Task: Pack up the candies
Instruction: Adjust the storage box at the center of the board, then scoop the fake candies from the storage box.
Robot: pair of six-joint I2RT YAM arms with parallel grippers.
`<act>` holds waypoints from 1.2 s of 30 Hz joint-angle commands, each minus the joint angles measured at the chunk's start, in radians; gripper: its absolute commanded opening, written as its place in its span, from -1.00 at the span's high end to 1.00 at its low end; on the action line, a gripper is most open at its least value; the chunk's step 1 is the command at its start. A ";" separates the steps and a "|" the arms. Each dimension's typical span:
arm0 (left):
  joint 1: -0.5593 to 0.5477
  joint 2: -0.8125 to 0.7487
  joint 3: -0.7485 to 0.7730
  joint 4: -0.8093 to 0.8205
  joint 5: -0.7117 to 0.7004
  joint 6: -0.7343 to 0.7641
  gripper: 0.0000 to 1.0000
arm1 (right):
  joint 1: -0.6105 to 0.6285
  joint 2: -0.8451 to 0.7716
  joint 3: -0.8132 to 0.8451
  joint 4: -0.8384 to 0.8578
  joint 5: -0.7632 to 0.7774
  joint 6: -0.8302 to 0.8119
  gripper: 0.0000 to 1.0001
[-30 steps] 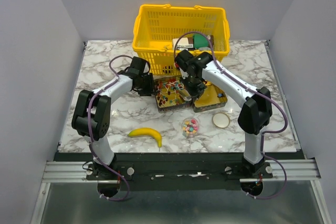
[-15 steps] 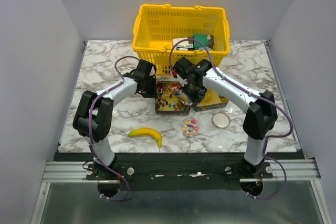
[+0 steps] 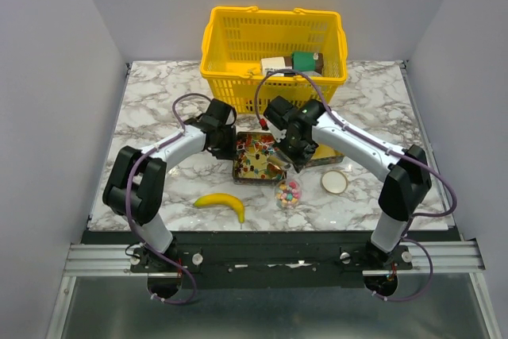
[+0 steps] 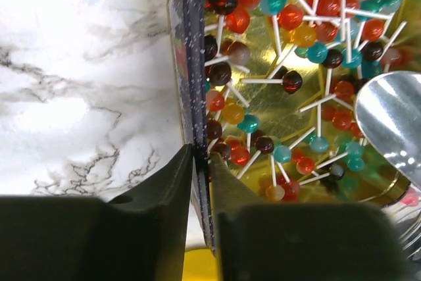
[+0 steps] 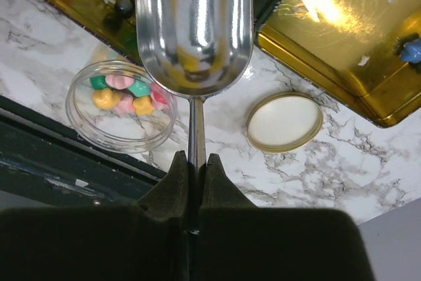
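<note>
Seen from above, the scoop (image 3: 279, 164) has swung nearer the jar (image 3: 277, 194) of candies (image 3: 290, 190) on the tabletop (image 3: 159, 109) before the tin (image 3: 236, 164). Left wrist: left fingers (image 4: 172, 182) pinch the tin's wall. Right wrist: right fingers (image 5: 177, 179) clamp the scoop's handle.

No legible text, brand or number is found in any view. Printing on the boxes (image 3: 275, 64) in the far yellow basket (image 3: 238, 37) cannot be resolved.
</note>
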 commanded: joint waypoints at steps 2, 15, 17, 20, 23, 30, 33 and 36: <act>-0.004 -0.058 -0.008 -0.053 -0.036 -0.035 0.21 | 0.061 -0.004 -0.007 -0.027 -0.021 -0.059 0.99; -0.004 -0.063 -0.077 -0.048 -0.024 -0.041 0.56 | 0.100 0.115 0.039 -0.037 -0.001 -0.132 0.99; -0.004 -0.054 -0.082 -0.041 -0.016 -0.038 0.57 | 0.100 0.132 0.061 -0.037 0.002 -0.152 0.99; -0.004 -0.047 -0.088 -0.036 -0.002 -0.038 0.63 | 0.100 0.151 0.094 -0.024 -0.018 -0.188 0.99; -0.004 -0.052 -0.088 -0.036 0.000 -0.035 0.78 | 0.100 0.172 0.127 -0.020 -0.051 -0.215 0.99; -0.004 -0.058 -0.096 -0.033 -0.008 -0.038 1.00 | 0.100 0.252 0.191 -0.029 -0.289 -0.195 0.99; -0.004 -0.061 -0.103 -0.028 -0.011 -0.044 1.00 | 0.092 0.293 0.197 -0.027 -0.340 -0.145 0.99; -0.004 -0.066 -0.113 -0.022 -0.013 -0.051 1.00 | 0.068 0.312 0.188 0.006 -0.372 -0.065 0.99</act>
